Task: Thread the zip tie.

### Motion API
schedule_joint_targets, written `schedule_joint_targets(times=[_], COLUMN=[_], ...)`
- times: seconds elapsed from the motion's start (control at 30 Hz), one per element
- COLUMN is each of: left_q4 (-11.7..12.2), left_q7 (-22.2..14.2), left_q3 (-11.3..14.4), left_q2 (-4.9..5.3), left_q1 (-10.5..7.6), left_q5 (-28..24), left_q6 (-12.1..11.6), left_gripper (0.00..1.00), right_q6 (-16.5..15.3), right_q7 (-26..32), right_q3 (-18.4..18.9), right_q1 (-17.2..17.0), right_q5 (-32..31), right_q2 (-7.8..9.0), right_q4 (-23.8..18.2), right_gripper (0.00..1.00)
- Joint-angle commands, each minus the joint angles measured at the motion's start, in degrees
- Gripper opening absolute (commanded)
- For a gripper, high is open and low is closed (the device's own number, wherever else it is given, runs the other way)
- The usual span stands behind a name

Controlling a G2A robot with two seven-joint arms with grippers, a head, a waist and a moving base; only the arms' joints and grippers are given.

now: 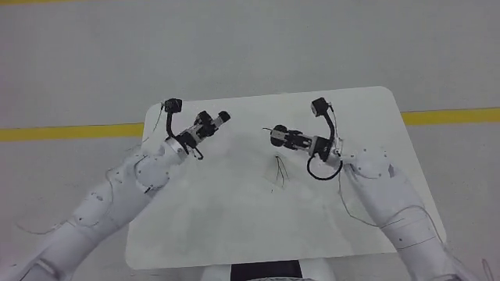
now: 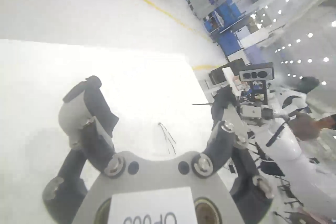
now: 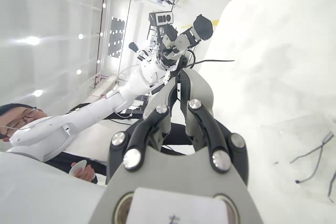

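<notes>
Zip tie [image 3: 215, 61] pinched in right gripper [image 3: 183, 72], tail toward left gripper [image 2: 157, 89]; I see that one spread wide; loose ties [image 1: 280, 170] on table [image 1: 375, 109].

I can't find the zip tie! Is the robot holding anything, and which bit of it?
The right gripper holds a zip tie, jaws shut on one end, the rest sticking out free. The left gripper is open and empty.

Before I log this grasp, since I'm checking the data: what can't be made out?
- Zip tie gripped end: hidden inside the right gripper, right wrist view.
- Loose ties count: cut by the edge there; too thin in top view.
</notes>
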Motion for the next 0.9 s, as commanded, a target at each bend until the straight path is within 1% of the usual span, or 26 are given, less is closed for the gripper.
schedule_joint_targets(times=[0.0, 0.17, 0.2, 0.23, 0.27, 0.33, 0.37, 0.4, 0.47, 0.5, 0.57, 0.6, 0.67, 0.7, 0.73, 0.77, 0.8, 0.87], left_q4=[0.02, 0.02, -0.68, -1.12, -0.96, -0.8, -0.93, -1.05, -1.1, -0.99, 0.34, 1.84, 3.63, 4.7, 5.86, 6.91, 7.91, 9.46], left_q7=[0.36, 0.36, -0.4, -1.13, -2.43, -7.54, -11.38, -14.21, -21.91, -28.06, -38.02, -43.86, -51.55, -54.48, -58.73, -61.61, -63.68, -67.55], left_q3=[0.09, 0.09, 0.18, -0.15, -1.0, -2.92, -4.59, -6.27, -9.96, -12.6, -16.81, -19.27, -22.0, -23.17, -24.34, -25.17, -25.88, -27.27], left_q2=[-0.01, -0.01, -0.15, -0.29, -0.46, -0.47, -0.41, -0.36, -0.29, -0.38, -0.75, -1.21, -2.12, -2.67, -3.49, -4.07, -4.67, -6.27], left_q1=[-0.05, -0.05, 0.33, 0.53, 1.0, 1.0, 1.31, 1.72, 2.99, 4.15, 5.86, 6.97, 8.02, 8.42, 8.85, 8.93, 8.94, 9.23], left_q5=[0.43, 0.43, -0.77, -2.99, -8.03, -14.46, -18.21, -21.39, -27.04, -31.31, -37.65, -41.06, -43.72, -44.89, -46.73, -46.89, -46.57, -47.98], left_q6=[0.0, 0.0, 0.0, 0.0, 0.0, 0.0, 0.0, 0.0, 0.0, 0.0, 0.0, 0.0, 0.0, 0.0, 0.0, 0.0, 0.0, 0.0], left_gripper=[1.0, 1.0, 1.0, 1.0, 1.0, 1.0, 1.0, 1.0, 1.0, 1.0, 1.0, 1.0, 1.0, 1.0, 1.0, 1.0, 1.0, 1.0], right_q6=[0.0, 0.0, 0.21, 0.26, 0.0, 0.0, 0.0, 0.0, 0.0, 0.0, 0.0, 0.0, 0.0, 0.0, 0.0, 0.0, 0.0, 0.0], right_q7=[-0.06, -0.06, -0.55, -0.72, 0.07, 2.63, 4.52, 6.04, 8.93, 10.55, 13.21, 15.28, 18.68, 20.19, 22.02, 23.16, 23.91, 24.6], right_q3=[0.02, 0.02, -0.05, -0.22, -0.22, 0.08, 0.42, 0.83, 1.95, 2.49, 3.03, 3.11, 3.29, 3.29, 3.22, 3.15, 3.12, 2.89], right_q1=[-0.01, -0.01, -0.2, -0.33, -0.1, 0.35, 0.7, 1.01, 1.88, 2.25, 2.85, 3.15, 3.81, 4.16, 4.56, 4.88, 5.19, 5.72], right_q5=[-0.02, -0.02, 0.22, 0.43, 0.51, 2.53, 4.57, 7.01, 9.02, 10.62, 12.64, 14.56, 16.76, 17.57, 18.92, 19.56, 20.06, 21.92], right_q2=[0.0, 0.0, -0.02, -0.03, 0.05, 0.18, 0.25, 0.26, 0.39, 0.38, 0.29, 0.12, -0.14, -0.31, -0.61, -0.84, -1.08, -1.79], right_q4=[0.01, 0.01, 0.03, -0.06, -0.07, 0.14, 0.77, 1.22, 2.42, 3.15, 3.92, 4.33, 5.37, 5.84, 6.45, 7.0, 7.62, 9.21], right_gripper=[0.0, 0.0, 0.0, 0.0, 0.0, 0.0, 0.0, 0.0, 0.0, 0.0, 0.0, 0.0, 0.0, 0.0, 0.0, 0.0, 0.0, 0.0])
